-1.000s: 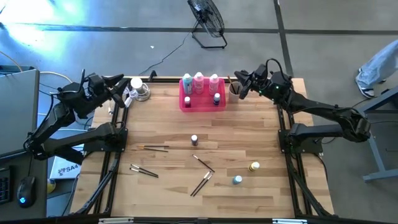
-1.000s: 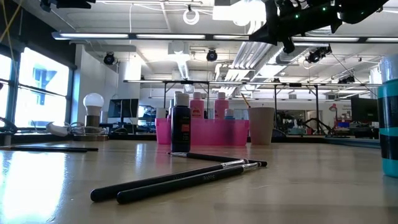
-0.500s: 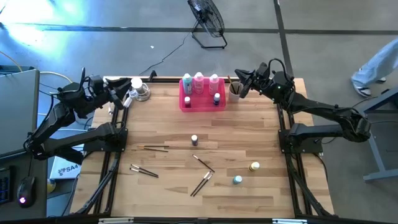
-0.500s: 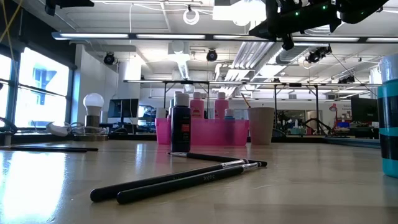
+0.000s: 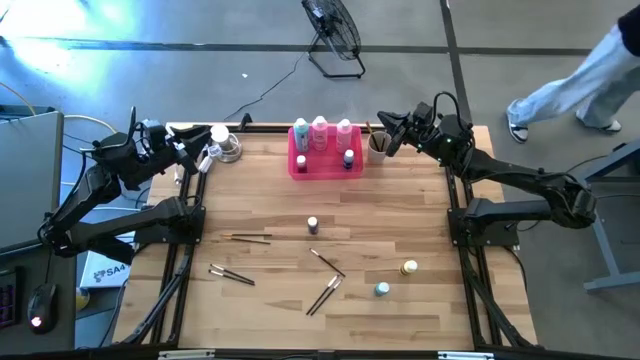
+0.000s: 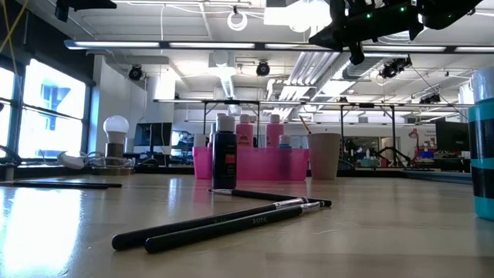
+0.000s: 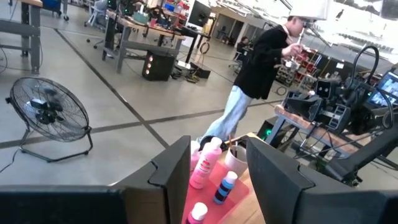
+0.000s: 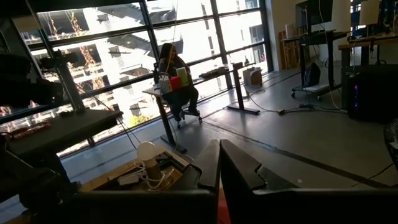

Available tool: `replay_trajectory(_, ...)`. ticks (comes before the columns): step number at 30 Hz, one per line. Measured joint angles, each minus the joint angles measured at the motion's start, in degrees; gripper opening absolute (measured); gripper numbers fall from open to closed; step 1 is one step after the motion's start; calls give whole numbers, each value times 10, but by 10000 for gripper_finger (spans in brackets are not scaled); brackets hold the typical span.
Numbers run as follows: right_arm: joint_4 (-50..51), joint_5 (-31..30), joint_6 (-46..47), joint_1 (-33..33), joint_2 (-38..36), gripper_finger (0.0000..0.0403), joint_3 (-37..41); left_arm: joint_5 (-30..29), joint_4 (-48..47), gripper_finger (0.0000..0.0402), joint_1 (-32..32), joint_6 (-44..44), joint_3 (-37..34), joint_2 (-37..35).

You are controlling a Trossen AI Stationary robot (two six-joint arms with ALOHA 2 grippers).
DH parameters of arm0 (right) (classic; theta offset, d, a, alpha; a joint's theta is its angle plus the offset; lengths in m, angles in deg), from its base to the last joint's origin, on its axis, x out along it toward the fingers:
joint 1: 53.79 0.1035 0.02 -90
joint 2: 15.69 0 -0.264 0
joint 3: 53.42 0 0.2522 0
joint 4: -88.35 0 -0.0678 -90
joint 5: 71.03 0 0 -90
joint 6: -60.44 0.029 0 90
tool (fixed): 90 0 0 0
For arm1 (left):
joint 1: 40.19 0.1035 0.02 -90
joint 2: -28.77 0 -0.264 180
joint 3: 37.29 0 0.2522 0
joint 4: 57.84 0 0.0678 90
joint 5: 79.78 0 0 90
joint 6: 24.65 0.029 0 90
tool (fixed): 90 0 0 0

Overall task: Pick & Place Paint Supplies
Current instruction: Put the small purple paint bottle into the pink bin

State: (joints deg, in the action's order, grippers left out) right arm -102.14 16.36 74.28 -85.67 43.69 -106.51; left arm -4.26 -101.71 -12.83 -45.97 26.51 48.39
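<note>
Three tall white-capped bottles (image 5: 320, 131) and a small blue one (image 5: 348, 158) stand in the pink tray (image 5: 300, 166) at the table's far edge, beside a beige cup (image 5: 378, 146). A dark tiny bottle (image 5: 313, 225), a yellow one (image 5: 409, 268) and a teal one (image 5: 382, 289) stand on the wood. Thin brushes (image 5: 323, 295) lie flat around them. My left gripper (image 5: 190, 148) hangs open at the far left corner, level, with nothing between its fingers (image 7: 171, 171). My right gripper (image 5: 386, 127) is shut and empty, raised just beyond the cup.
A lamp bulb and cables (image 5: 222, 143) lie at the far left corner beside my left gripper. More brushes (image 5: 250, 238) lie left of centre. A floor fan (image 5: 335, 30) stands beyond the table. A person's legs (image 5: 575, 85) are at the far right.
My left gripper has rolled a little about the line it points along, staying in place and open. The person beyond the table's far right corner has walked on, now stepping toward the left of the high view.
</note>
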Motion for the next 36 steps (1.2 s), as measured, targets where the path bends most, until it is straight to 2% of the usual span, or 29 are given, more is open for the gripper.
replay_trajectory(18,1,-2,-3,0,0,4,0,-1,0,152,0,0,0,0)
replay_trajectory(25,1,-2,-63,0,0,4,0,-1,0,152,0,0,0,0)
replay_trajectory(36,1,-2,-66,0,0,4,0,-1,0,152,0,0,0,0)
